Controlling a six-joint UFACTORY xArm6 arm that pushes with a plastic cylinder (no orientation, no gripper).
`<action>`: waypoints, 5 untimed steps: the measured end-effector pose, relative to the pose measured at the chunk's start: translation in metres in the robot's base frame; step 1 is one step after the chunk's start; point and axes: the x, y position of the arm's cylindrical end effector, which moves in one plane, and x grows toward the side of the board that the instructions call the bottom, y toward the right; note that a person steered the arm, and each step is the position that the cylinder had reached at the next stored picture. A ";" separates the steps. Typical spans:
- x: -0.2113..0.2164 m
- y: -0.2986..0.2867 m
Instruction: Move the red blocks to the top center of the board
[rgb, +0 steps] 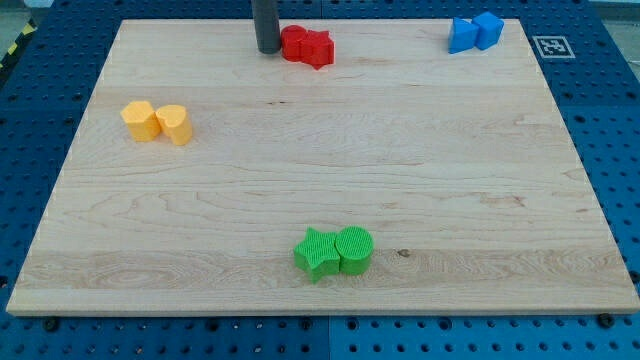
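Two red blocks (307, 46) sit touching each other at the view's top, a little left of centre, on the wooden board (320, 180); their exact shapes are hard to make out. My tip (268, 50) stands just left of the left red block, close to or touching it. The dark rod rises from there out of the view's top.
Two yellow blocks (157, 122) sit together at the view's left. A green star (317, 253) and a green cylinder (354, 249) touch near the view's bottom centre. Two blue blocks (475, 33) sit at the top right corner.
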 end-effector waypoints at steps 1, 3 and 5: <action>0.001 0.001; -0.013 -0.030; -0.028 -0.027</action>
